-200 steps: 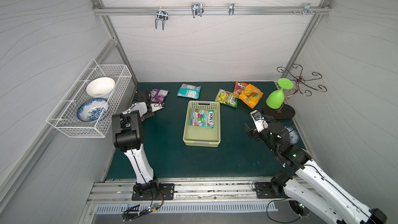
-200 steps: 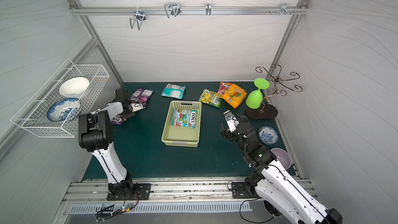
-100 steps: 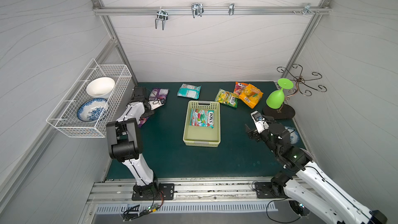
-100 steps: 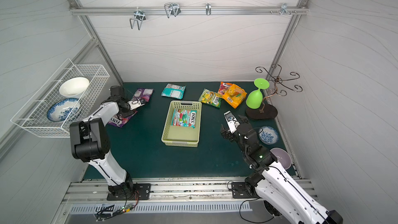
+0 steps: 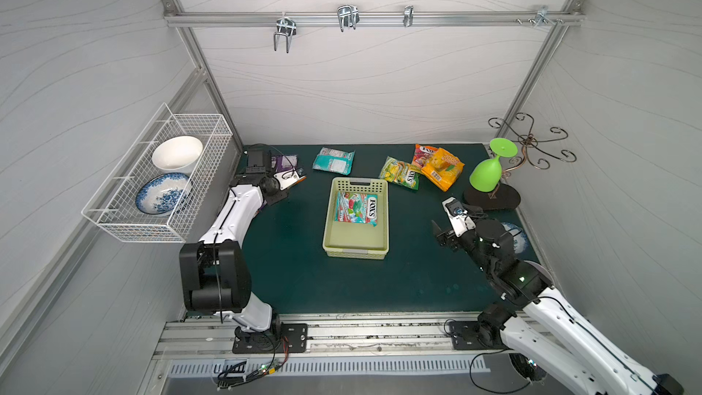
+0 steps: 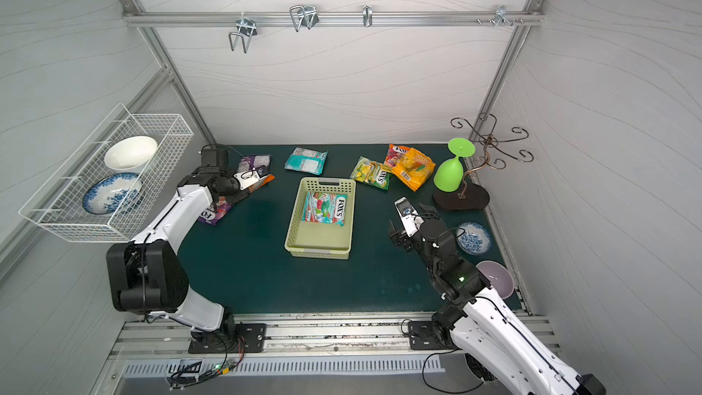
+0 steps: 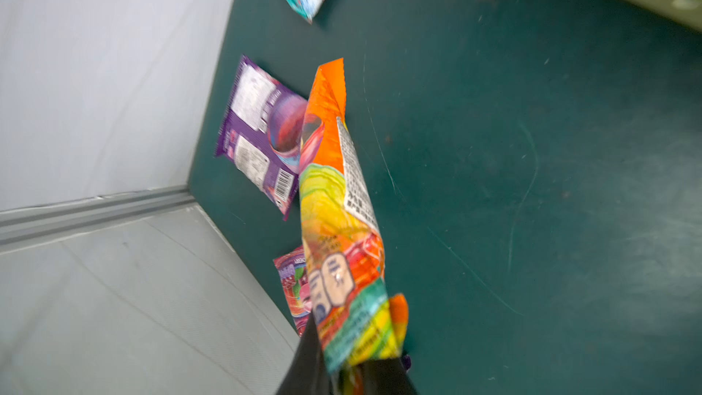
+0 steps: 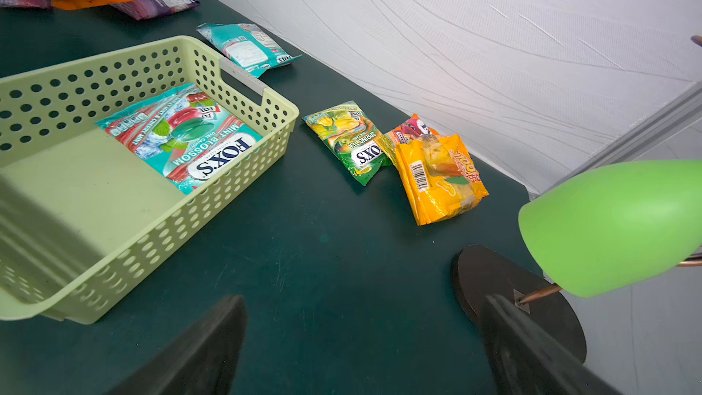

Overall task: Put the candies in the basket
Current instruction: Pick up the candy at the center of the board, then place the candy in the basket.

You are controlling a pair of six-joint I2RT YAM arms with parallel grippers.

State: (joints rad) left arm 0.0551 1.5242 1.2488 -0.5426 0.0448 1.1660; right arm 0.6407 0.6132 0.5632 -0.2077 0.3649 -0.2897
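White wavy panels are closing in a dark green counter, and the basket is sitting at its middle with a mint bag lying flat in its far half. At the far left corner the left claw is clamping together on one end of an orange bag, which is reaching out from it over a purple bag and a pink bag lying on the counter near the wall. Bare counter is stretching between that held bag and the basket. A teal bag is lying just beyond the basket's far left corner. Past the far right corner a yellow-green bag, a red bag and a yellow-orange bag are lying bunched together, the yellow-orange one partly covering the red one. The right claw is hovering right of the basket with its jaws spread wide and gripping nothing. A green glass is tilting upside down over a dark stand base just beside it. A wire rack on the left wall is holding two bowls.
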